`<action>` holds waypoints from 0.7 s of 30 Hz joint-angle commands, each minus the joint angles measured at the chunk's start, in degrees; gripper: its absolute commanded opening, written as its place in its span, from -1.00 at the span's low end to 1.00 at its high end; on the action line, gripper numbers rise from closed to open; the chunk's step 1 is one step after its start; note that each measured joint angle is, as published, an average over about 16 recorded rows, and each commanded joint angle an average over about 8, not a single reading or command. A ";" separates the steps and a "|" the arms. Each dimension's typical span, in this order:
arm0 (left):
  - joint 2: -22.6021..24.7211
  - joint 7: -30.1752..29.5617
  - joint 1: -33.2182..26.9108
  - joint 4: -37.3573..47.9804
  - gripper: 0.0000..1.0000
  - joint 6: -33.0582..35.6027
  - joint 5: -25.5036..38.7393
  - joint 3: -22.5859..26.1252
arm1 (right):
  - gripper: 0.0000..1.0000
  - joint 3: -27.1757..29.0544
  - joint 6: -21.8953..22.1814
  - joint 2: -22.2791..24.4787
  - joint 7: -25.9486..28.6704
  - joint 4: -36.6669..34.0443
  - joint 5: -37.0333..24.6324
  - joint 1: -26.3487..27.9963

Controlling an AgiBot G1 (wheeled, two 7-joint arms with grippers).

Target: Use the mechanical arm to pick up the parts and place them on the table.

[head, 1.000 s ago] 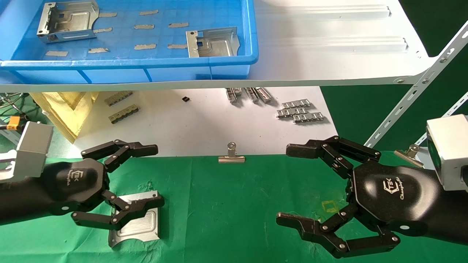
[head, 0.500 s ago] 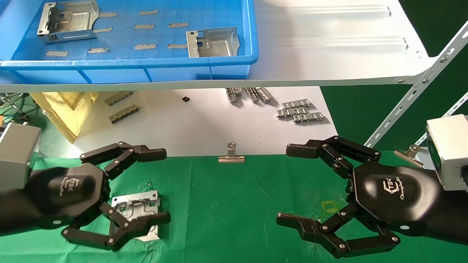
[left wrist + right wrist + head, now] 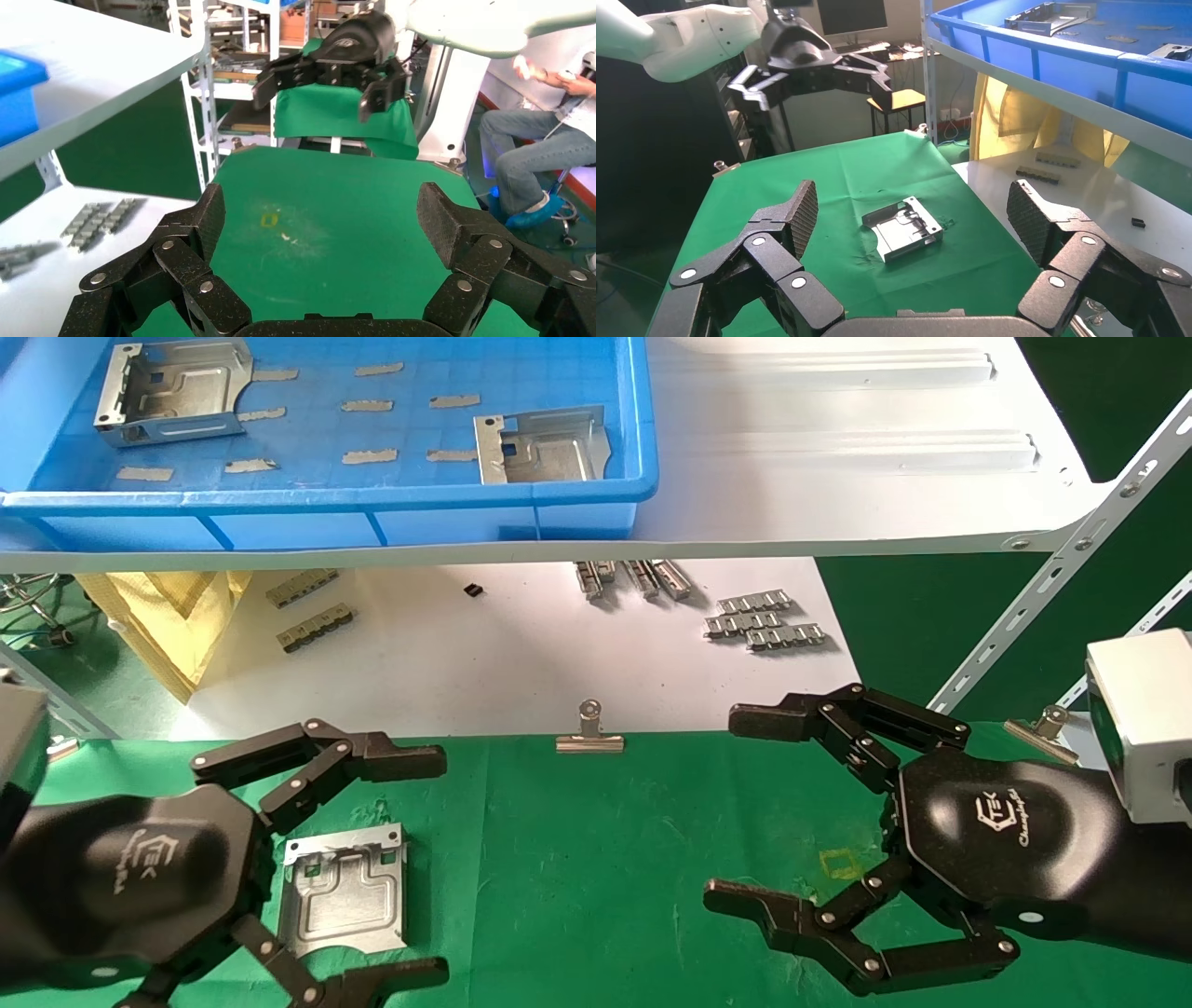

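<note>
One silvery part (image 3: 345,891) lies flat on the green table (image 3: 605,859) at the left; it also shows in the right wrist view (image 3: 903,228). My left gripper (image 3: 438,868) is open and empty, its black fingers spread around and above the part without touching it. In the left wrist view (image 3: 320,225) only green cloth shows between its pads. My right gripper (image 3: 724,808) is open and empty over the cloth on the right. Two more parts (image 3: 172,393) (image 3: 542,444) lie in the blue bin (image 3: 326,500).
The blue bin sits on a white shelf (image 3: 838,477) overhanging the far side. Link strips (image 3: 764,621) lie on the white sheet behind the cloth. Binder clips (image 3: 589,733) (image 3: 1043,727) hold the cloth's far edge. Shelf uprights (image 3: 1071,561) stand at the right.
My left gripper has drawn back toward the near left and off the part, which now lies uncovered on the cloth. The right arm has not moved.
</note>
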 commanded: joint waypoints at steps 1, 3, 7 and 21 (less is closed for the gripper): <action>-0.14 -0.64 0.52 -1.23 1.00 -0.11 -0.03 -0.72 | 1.00 0.00 0.00 0.00 0.00 0.00 0.00 0.00; -0.21 -0.84 0.74 -1.70 1.00 -0.17 -0.04 -1.02 | 1.00 0.00 0.01 0.00 0.00 -0.01 0.00 -0.01; -0.20 -0.66 0.63 -1.35 1.00 -0.19 -0.05 -0.84 | 1.00 0.00 0.01 0.00 0.00 -0.01 0.00 -0.01; -0.07 -0.29 0.19 -0.41 1.00 -0.12 -0.05 -0.24 | 1.00 0.00 0.01 0.00 0.00 -0.01 0.01 -0.01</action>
